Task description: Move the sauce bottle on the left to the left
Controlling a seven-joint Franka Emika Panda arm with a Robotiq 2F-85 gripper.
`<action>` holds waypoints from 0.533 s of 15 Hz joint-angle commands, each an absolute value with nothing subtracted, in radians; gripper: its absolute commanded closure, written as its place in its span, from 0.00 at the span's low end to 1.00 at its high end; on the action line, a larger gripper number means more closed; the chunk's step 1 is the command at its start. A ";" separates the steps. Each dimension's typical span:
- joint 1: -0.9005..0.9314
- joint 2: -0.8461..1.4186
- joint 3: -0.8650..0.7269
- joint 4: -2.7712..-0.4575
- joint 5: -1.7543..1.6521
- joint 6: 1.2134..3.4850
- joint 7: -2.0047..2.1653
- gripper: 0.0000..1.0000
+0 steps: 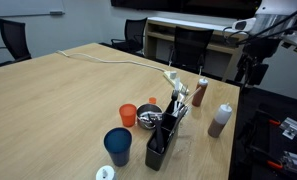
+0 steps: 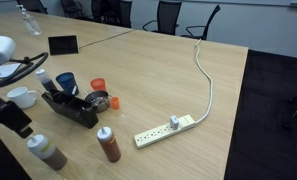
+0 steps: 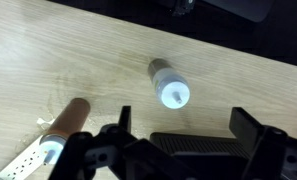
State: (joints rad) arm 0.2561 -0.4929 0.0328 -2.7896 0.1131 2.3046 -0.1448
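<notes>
The sauce bottle [image 1: 220, 120], dark brown with a rounded white cap, stands upright near the table edge. It also shows in an exterior view [image 2: 47, 152] and, from above, in the wrist view [image 3: 170, 86]. A slimmer reddish-orange bottle [image 1: 201, 92] [image 2: 108, 145] [image 3: 68, 120] stands beside it. My gripper [image 3: 183, 128] is open and empty. It hovers well above the sauce bottle, which lies just beyond the gap between the fingers. The gripper also shows in both exterior views [image 1: 252, 68] [image 2: 16, 118].
A black organizer [image 1: 164, 135] [image 2: 73, 107], a blue cup [image 1: 118, 145], an orange cup [image 1: 128, 115] and a metal bowl [image 1: 148, 118] sit close by. A white power strip [image 2: 166, 129] [image 3: 16, 165] with its cord lies on the table. Office chairs stand behind.
</notes>
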 commanded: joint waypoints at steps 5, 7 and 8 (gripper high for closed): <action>0.262 -0.343 -0.023 -2.790 0.240 2.349 -0.316 0.00; 0.240 -0.348 0.004 -2.792 0.223 2.340 -0.291 0.00; 0.238 -0.333 0.004 -2.790 0.227 2.341 -0.298 0.00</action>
